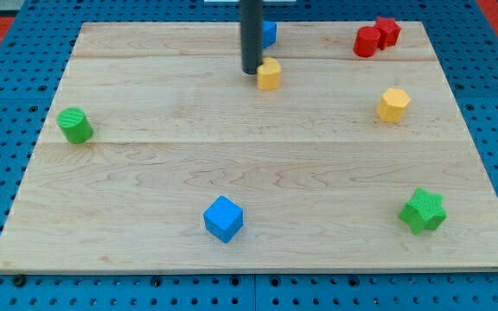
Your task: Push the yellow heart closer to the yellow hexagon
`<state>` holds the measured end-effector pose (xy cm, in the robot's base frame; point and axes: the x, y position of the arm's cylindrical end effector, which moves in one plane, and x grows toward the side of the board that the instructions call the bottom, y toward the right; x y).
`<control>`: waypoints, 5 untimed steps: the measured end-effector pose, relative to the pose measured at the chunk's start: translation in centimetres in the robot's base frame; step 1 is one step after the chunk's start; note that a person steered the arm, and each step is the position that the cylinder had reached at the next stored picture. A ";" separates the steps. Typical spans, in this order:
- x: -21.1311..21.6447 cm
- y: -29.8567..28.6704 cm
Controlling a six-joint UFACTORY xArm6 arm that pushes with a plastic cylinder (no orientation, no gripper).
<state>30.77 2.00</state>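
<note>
The yellow heart sits near the view's top centre of the wooden board. The yellow hexagon lies to its right and slightly lower, well apart from it. My tip is the lower end of the dark rod. It stands right against the heart's left side, touching or nearly touching it.
A blue block is partly hidden behind the rod at the top. Two red blocks sit together at the top right. A green cylinder is at the left, a blue cube at bottom centre, a green star at bottom right.
</note>
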 end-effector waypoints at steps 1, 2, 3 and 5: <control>1.3 4.5; 3.1 9.1; 5.0 12.6; 5.7 12.7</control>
<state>36.45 14.69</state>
